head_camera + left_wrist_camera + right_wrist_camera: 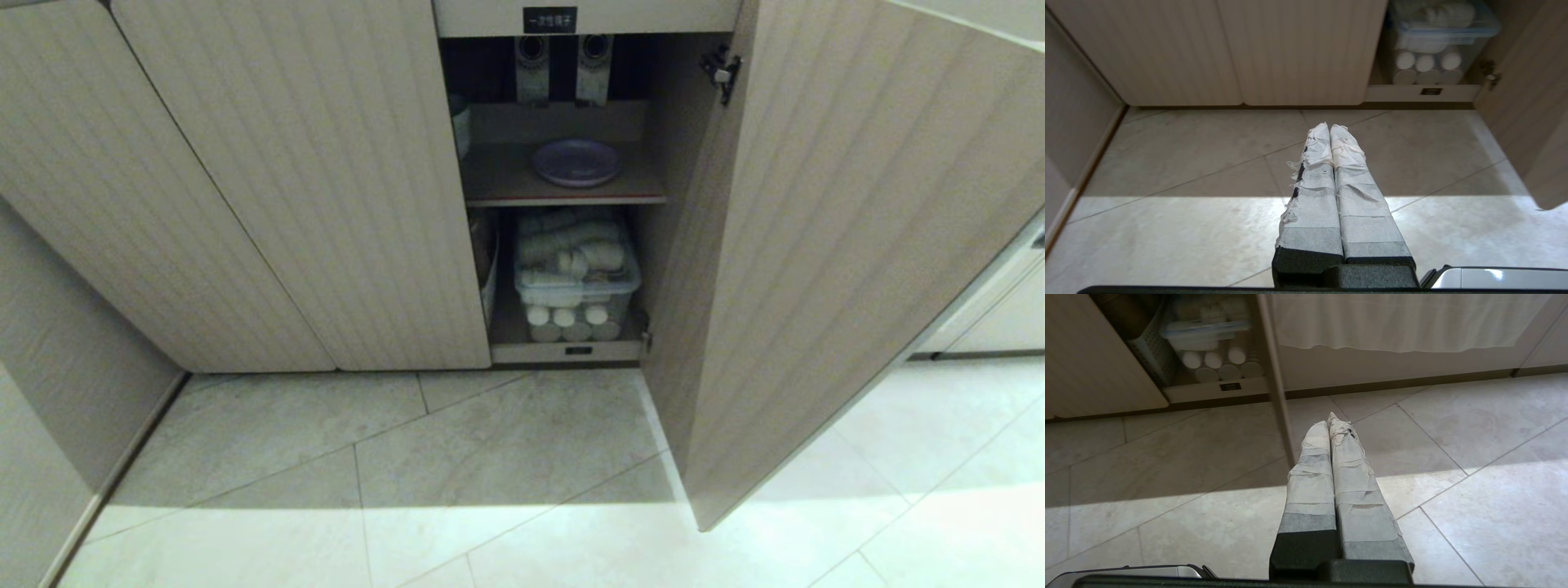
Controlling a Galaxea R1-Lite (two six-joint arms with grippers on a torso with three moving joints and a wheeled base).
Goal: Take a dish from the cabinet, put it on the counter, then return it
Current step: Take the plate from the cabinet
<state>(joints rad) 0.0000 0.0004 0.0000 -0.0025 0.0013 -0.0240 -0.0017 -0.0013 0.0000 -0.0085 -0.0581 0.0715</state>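
Lavender plate point(576, 162) lay flat on the upper shelf point(506, 181) of the cabinet point(326, 204), toward the right half of the opening, apart from the shelf's front edge. It looked like thin plastic: probably light, stiff and somewhat slick, unlikely to break, so the low raised rim nearest the opening seemed the sensible place to pinch it. Something greenish stood at the shelf's left end, too shadowed to identify. Below the shelf sat a clear lidded box point(576, 273) of rolled white items, with more white rolls point(571, 322) lower down inside it. A small black label point(549, 20) sat above the opening, and the ribbed door point(849, 245) hung swung wide to the right. Both arms hung low over the tiled floor point(506, 457), well short of the cabinet: the left gripper point(1329, 128) and the right gripper point(1329, 421) each had taped fingers pressed together, holding nothing.
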